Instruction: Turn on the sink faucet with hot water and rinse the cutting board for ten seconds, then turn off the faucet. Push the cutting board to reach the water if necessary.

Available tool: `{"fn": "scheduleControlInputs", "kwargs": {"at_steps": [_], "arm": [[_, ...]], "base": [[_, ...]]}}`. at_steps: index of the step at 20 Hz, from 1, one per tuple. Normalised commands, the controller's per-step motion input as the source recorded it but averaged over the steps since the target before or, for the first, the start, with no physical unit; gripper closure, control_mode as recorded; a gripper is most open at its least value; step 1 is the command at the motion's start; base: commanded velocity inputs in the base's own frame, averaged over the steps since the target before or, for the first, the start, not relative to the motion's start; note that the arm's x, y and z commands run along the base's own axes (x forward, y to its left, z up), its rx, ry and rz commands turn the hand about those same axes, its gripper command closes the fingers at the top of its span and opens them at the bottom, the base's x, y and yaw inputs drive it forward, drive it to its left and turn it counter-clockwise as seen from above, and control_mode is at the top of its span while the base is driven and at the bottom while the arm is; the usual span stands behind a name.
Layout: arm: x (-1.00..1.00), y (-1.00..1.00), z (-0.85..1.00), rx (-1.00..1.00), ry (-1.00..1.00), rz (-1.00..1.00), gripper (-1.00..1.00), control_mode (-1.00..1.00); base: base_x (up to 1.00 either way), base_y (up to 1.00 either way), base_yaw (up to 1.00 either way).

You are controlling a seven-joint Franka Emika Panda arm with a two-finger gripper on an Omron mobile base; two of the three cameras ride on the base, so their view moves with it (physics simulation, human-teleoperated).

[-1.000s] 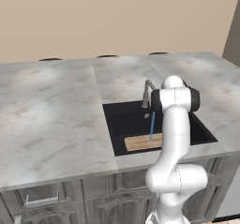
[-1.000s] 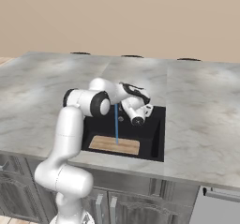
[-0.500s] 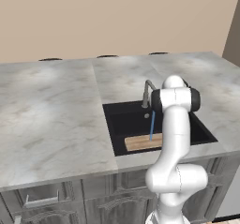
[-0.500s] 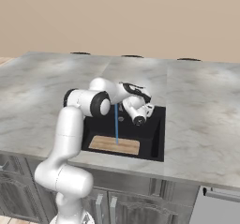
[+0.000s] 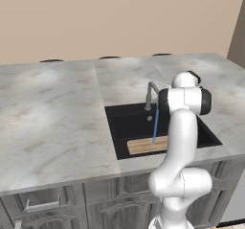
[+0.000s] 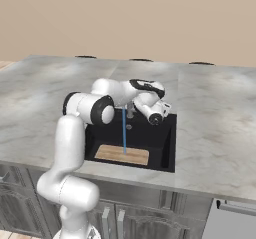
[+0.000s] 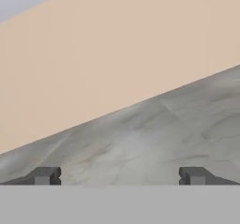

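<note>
The black sink [image 5: 131,122] [image 6: 160,140] is sunk into the grey marble counter. Behind the basin stands the slim grey faucet [image 5: 150,95], and a thin blue stream of water [image 5: 155,125] [image 6: 124,133] falls from its spout. That stream lands on the tan cutting board [image 5: 143,145] [image 6: 120,154], which lies flat along the basin's near wall. My gripper [image 6: 164,106] [image 7: 119,176] hovers over the sink's back right corner, just right of the faucet. It is open and points away across the counter. Its dark fingertips [image 7: 44,175] stand wide apart with nothing between them.
Grey marble counter [image 5: 52,118] [image 6: 215,113] spreads on both sides of the sink, with a beige wall [image 5: 119,17] beyond it. Grey cabinet fronts [image 5: 57,209] run below the counter's near edge. My own arm [image 5: 179,127] hides the basin's right part in the left base view.
</note>
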Motion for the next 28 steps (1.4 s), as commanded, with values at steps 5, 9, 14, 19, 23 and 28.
{"fn": "scheduleControlInputs", "kwargs": {"at_steps": [5,9,14,19,23,28], "arm": [[-0.32,-0.08,0.76,0.01,0.10,0.05,-1.00,-1.00],[-0.28,0.00,0.79,0.00,0.21,0.13,-1.00,-1.00],[-0.29,-0.08,0.74,0.05,0.25,0.22,-1.00,-1.00],[-0.21,-0.12,0.42,0.07,0.31,0.25,-1.00,-1.00],[-0.09,-0.04,0.00,0.00,0.25,0.23,-1.00,-1.00],[-0.20,0.00,-0.41,0.00,0.06,0.11,-1.00,-1.00]], "base": [[0.00,0.00,0.00],[0.00,0.00,0.00],[0.00,0.00,0.00],[0.00,0.00,0.00],[0.00,0.00,0.00],[0.00,0.00,0.00]]}}
